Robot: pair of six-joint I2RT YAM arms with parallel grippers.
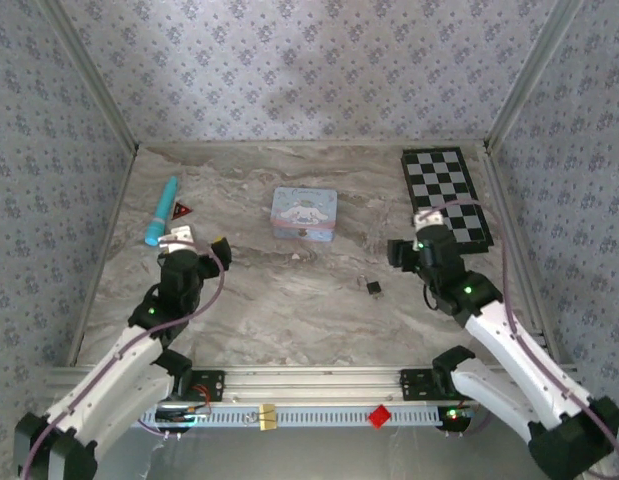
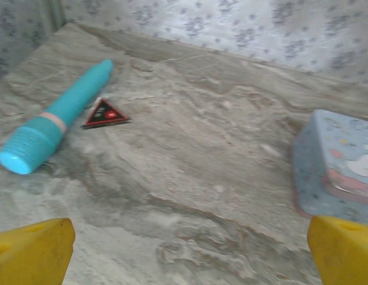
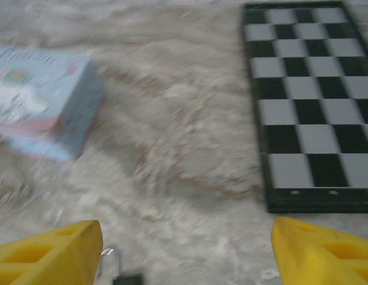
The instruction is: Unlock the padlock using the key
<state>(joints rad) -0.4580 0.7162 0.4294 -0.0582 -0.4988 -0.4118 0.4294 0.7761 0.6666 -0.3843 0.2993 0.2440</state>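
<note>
Black little padlock (image 1: 373, 287) sits on the marble table (image 1: 289, 310), on the near side of the blue tin (image 1: 304, 213). My left gripper (image 1: 201, 240) & right gripper (image 1: 410, 237) are both spread wide w/ nothing in them. The right one is near the padlock, by the chessboard (image 1: 449, 190).

We see a counter (image 1: 289, 310) with a marble-like print, matt and faintly grainy. The walls (image 1: 309, 70) look like patterned paper or cloth with a dull finish; we cannot tell which. The tin (image 1: 304, 213) looks like smooth printed metal with a soft sheen. The teal tube (image 2: 65, 110) is smooth plastic, ribbed at its wide end. The chessboard (image 3: 308, 101) has a smooth, slightly glossy face. The padlock (image 1: 373, 287) is matt black with a bright metal shackle. The jaws are matt yellow plastic, and the rail (image 1: 319, 385) is pale bare metal.
</note>
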